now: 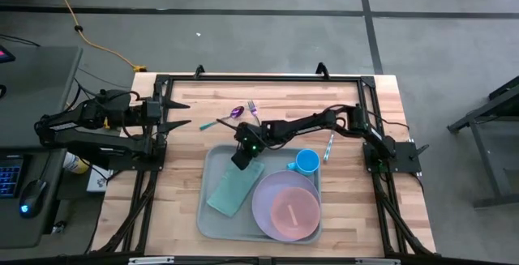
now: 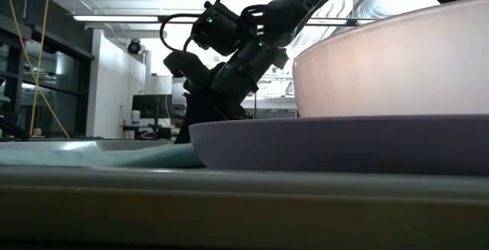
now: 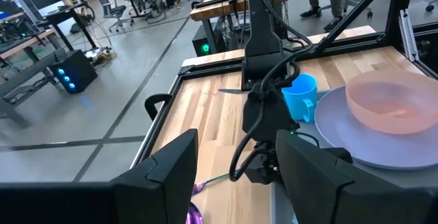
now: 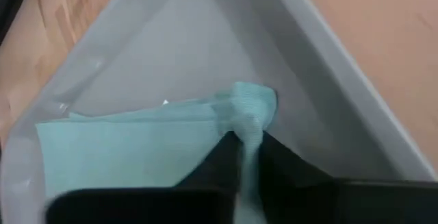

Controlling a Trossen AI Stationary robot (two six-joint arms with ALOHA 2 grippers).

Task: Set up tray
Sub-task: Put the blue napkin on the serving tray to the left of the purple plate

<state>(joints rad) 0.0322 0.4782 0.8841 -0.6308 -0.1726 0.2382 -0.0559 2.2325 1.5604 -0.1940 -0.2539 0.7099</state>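
My right fingers pinch the teal napkin's corner inside the tray; my left fingers wait wide over the worktop's edge.

blue cup, pink bowl, lavender plate
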